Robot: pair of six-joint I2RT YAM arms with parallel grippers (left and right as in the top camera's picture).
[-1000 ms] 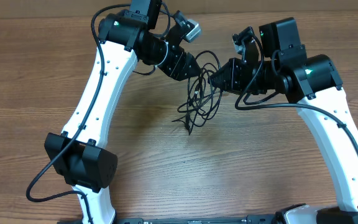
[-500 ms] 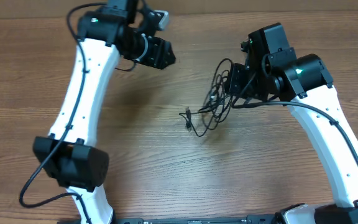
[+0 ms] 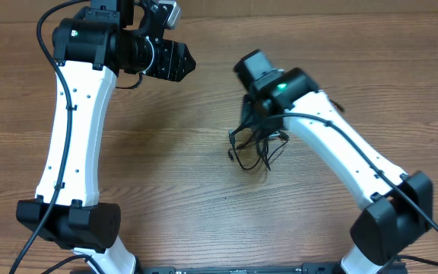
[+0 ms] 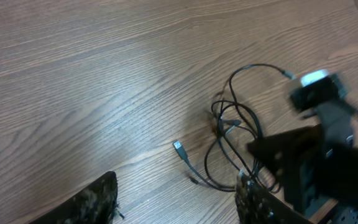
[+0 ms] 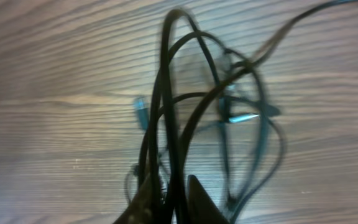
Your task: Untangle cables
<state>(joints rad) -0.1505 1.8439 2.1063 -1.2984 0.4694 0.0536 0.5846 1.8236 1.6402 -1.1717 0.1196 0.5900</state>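
The brown wooden table (image 3: 166, 190) carries nothing except the work itself. The white left arm with black joints (image 3: 74, 129) stands far back at its own side, and the white right arm (image 3: 341, 152) reaches over the middle, low above the bundle.

The left gripper (image 4: 176, 180) has its jaws wide apart and nothing between them; it looks down on the scene from a distance. The right gripper (image 5: 169, 183) shows only a narrow gap, and several strands run straight through this gap. The wrist view is blurred, so I cannot tell if the strands are really clamped or only pass between the fingers.

The thin black cables (image 3: 255, 144) hang as one loose knot of crossing loops over the table centre, directly under the right wrist. One small silvery plug (image 4: 179, 146) sticks out free at the left side of the knot.

I judge the untangling as hardly begun: the loops are all together. The next move probably asks the left claw to come down on the free plug end and draw it sideways, away from the knot
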